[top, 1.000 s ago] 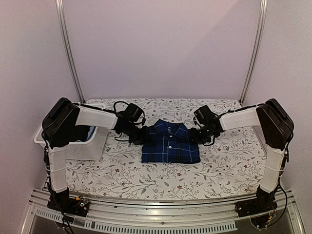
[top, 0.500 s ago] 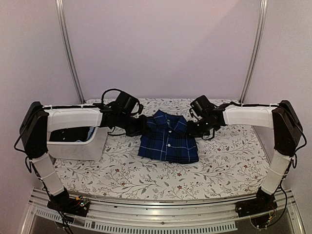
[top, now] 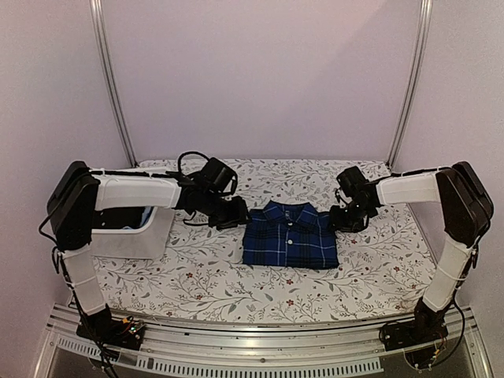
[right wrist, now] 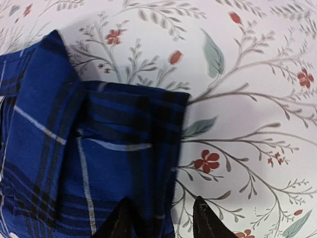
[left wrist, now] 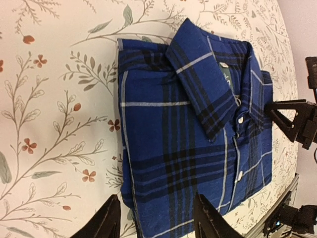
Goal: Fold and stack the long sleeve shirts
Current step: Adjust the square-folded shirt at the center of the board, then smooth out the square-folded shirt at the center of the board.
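Lying flat mid-table on the flowered table cover (top: 197,276), the folded blue plaid shirt (top: 290,236) shows buttons up, collar to the far side. Left gripper (top: 239,215) stands just beside its left shoulder, fingers (left wrist: 108,220) spread, holding nothing. Right gripper (top: 341,220) straddles the right shoulder edge, likewise spread. White bin (top: 150,236) stands at left.

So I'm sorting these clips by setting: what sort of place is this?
Probably a robotics lab test cell, not a home: robot arms bolted to an aluminium rail, bare walls with metal frame posts, and a floral-covered table holding one folded plaid shirt and a white bin.
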Tool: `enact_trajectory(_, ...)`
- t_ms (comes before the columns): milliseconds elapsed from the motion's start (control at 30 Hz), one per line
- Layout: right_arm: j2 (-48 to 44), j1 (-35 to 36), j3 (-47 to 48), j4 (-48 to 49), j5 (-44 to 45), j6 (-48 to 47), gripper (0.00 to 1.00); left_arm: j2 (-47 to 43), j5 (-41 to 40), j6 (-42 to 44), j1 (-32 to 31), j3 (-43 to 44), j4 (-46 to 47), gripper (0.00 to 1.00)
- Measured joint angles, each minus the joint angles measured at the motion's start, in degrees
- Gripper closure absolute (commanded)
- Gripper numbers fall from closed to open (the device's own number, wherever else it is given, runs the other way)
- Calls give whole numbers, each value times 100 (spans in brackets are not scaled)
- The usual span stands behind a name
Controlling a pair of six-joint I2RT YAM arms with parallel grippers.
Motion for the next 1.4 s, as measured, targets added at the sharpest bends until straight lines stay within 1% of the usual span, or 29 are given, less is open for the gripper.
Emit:
enact_trajectory(100, 15, -94, -52, 2, -20, -9, 43, 55, 0, 133, 133, 199, 17, 62)
enact_trajectory(300, -258, 98, 83, -144, 238, -20, 43, 339, 133, 409, 280, 634, 63, 78)
enact_trajectory(400, -503, 264, 238, -177, 295, 4, 43, 492, 240, 472, 249, 715, 122, 81)
enact_trajectory(600, -575, 957, 531, 33, 188, 155, 46, 817, 492, 468, 26, 721, 286, 82)
enact_trajectory(767, -323, 1615, 540, 162, 63, 407, 48, 1008, 658, 426, -247, 721, 463, 83)
enact_trajectory(867, -205, 1926, 409, 308, 37, 570, 48, 1145, 732, 380, -334, 721, 535, 83)
enact_trajectory(933, -203, 2083, 151, 428, 15, 708, 48, 1220, 772, 339, -372, 721, 544, 83)
enact_trajectory(1100, -212, 2177, -627, 857, -46, 1027, 48, 1261, 789, 286, -387, 697, 625, 83)
enact_trajectory(1233, -444, 2177, -927, 1139, -46, 1224, 48, 1261, 789, 256, -393, 673, 654, 83)
enact_trajectory(1400, -688, 2177, -1023, 1043, -20, 1340, 47, 1259, 765, 254, -391, 671, 640, 82)
